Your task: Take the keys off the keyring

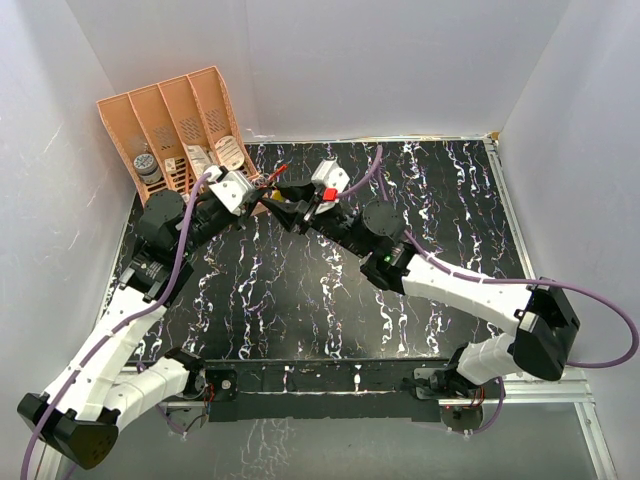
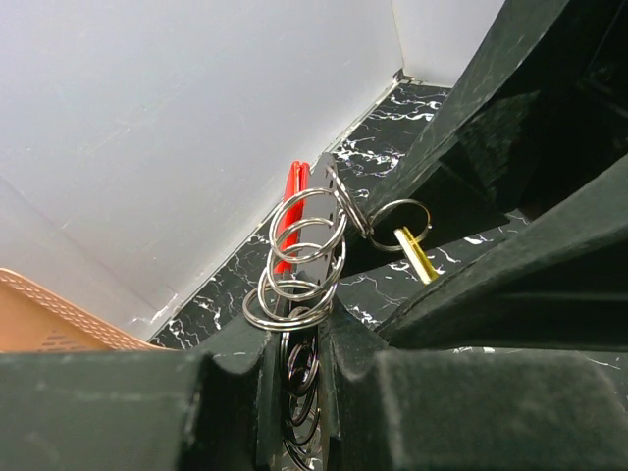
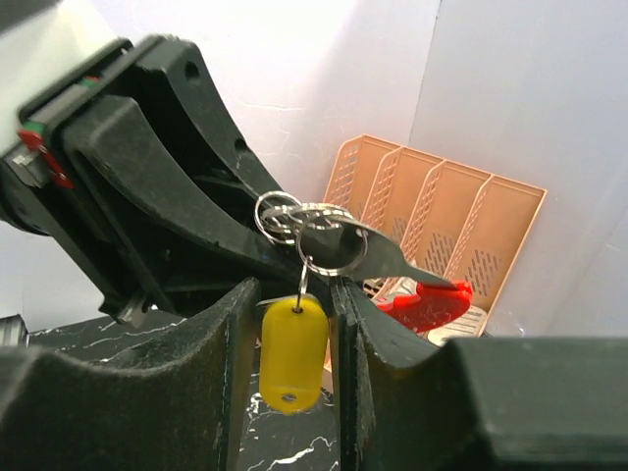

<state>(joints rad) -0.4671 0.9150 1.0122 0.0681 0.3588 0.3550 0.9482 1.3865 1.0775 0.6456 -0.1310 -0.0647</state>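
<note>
- Location: the keyring (image 2: 299,265), a short stack of wire rings, is held off the table (image 1: 300,300). It sits over the far-left corner, just beside the orange file rack (image 1: 175,125).
- Left side: the left gripper (image 2: 297,355) is clamped on the lower rings of the stack. The rest stands out beyond its tips.
- Right side: the jaws of the right gripper (image 3: 294,289) stand apart on either side of the yellow key (image 3: 292,353). Whether they press on it cannot be told.
- Risk 1: the two grippers meet nose to nose, so a slightly misjudged move could knock them together and jolt the bunch loose.
- Risk 2: a straight pull would likely drag the whole stack through the left grip rather than wind a key off its ring.
- Risk 3: a freed key could drop onto the table or into the rack.
- Orientation, yellow key: it hangs from a single ring, long axis along the gap between the right jaws — only its coloured head shows.
- Orientation, red key (image 3: 427,304): it slants away from the rings toward the far edge. From above, a red tip shows on the far-edge side of the grippers.
</note>
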